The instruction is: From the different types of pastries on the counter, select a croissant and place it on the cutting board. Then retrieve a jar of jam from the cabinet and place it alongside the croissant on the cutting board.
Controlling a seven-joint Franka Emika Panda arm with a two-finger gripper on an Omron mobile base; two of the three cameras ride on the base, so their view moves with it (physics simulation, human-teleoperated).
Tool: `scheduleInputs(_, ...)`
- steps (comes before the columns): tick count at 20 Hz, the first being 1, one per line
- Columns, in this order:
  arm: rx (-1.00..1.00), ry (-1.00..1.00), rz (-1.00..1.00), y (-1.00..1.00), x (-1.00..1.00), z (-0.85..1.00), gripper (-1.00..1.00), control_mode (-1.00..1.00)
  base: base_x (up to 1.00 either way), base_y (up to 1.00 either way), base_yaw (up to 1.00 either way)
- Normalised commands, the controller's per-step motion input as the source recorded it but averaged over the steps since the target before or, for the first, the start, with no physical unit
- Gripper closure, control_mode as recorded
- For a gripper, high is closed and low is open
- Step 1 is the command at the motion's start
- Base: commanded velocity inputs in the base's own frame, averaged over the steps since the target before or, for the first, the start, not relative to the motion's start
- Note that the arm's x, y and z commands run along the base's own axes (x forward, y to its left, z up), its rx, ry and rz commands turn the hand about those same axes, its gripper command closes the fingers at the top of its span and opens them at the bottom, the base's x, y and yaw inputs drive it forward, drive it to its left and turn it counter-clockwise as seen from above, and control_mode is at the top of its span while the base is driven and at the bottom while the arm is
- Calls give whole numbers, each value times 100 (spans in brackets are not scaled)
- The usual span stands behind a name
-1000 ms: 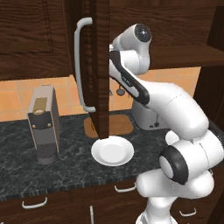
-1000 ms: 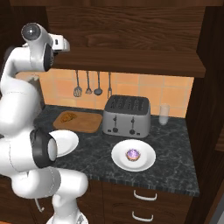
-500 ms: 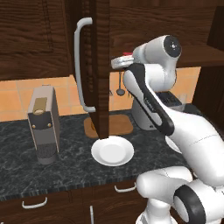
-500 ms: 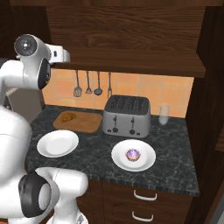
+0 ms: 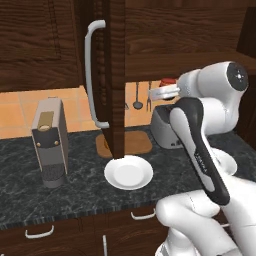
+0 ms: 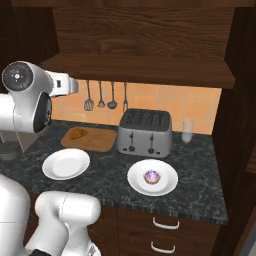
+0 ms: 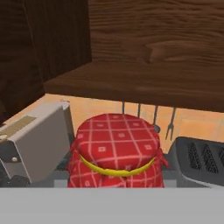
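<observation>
Aloft, jam jar point(image 7: 116, 151) (red-topped), clamped.

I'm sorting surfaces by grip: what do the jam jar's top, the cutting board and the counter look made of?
The jar of jam: its top looks like red checked cloth tied with a yellow band, soft and matte. The cutting board appears to be tan wood with a dull finish. The counter looks like dark marbled stone, speckled grey and black, probably polished.

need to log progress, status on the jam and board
Gripper shut on jam jar, held up to the right of the open cabinet door. Croissant already on board. Toaster beside the board, nothing on the board's free half.
</observation>
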Motion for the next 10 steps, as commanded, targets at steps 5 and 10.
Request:
scheduleInputs(5,0,3,0,-24,-100,-28,100,-100,0,0,0)
scheduleInputs(10,0,6,0,-26,-97,-33,100,-100,0,0,0)
